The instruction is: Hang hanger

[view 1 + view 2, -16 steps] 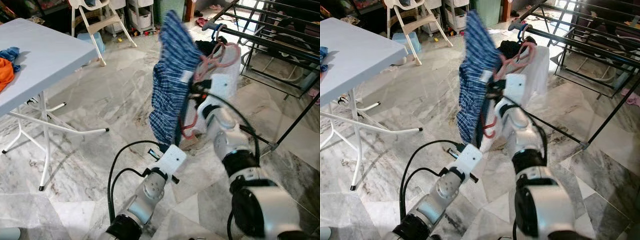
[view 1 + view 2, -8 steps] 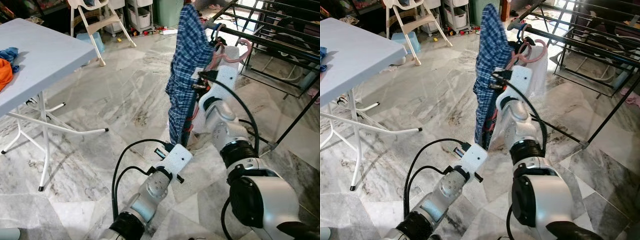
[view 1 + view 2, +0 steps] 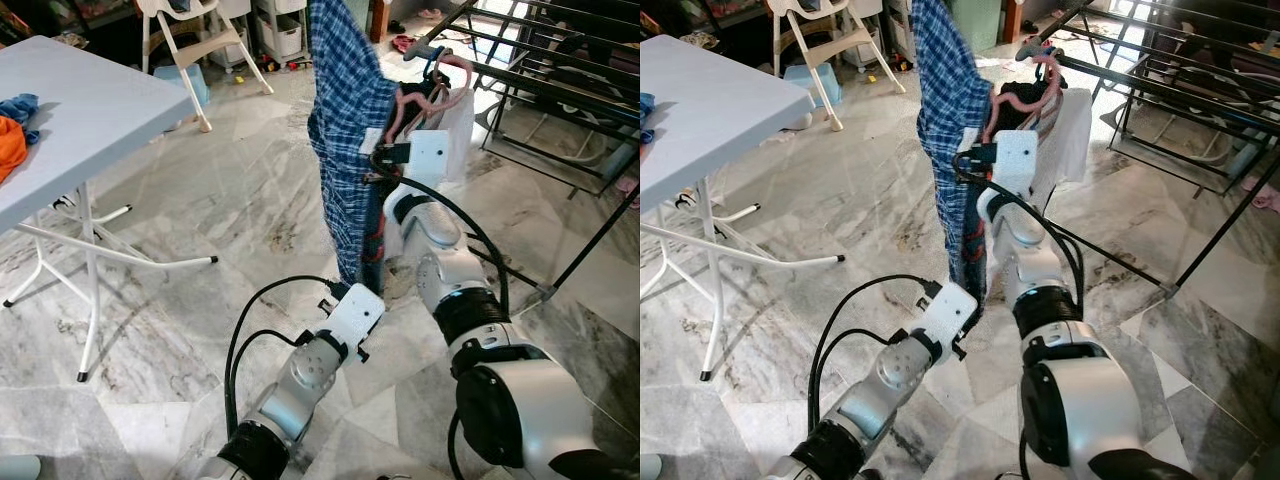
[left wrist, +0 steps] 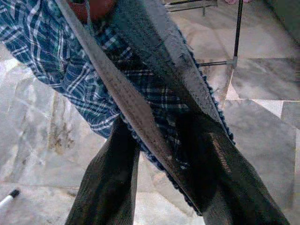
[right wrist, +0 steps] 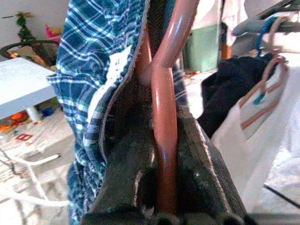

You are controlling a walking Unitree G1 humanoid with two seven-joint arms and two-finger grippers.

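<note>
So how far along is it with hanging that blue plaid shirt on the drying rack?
Done: the blue plaid shirt is on the reddish-pink plastic hanger, lifted up beside the black metal drying rack. In hand: the right gripper clamps the hanger, and the left gripper is open at the shirt's lower hem. Left: hooking it onto the rail, where other garments already hang, then letting go.

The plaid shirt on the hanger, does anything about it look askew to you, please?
Yes: the plaid shirt hangs bunched into a narrow strip instead of spread on the pink hanger, which the right gripper clamps, its hook short of the drying rack.
</note>
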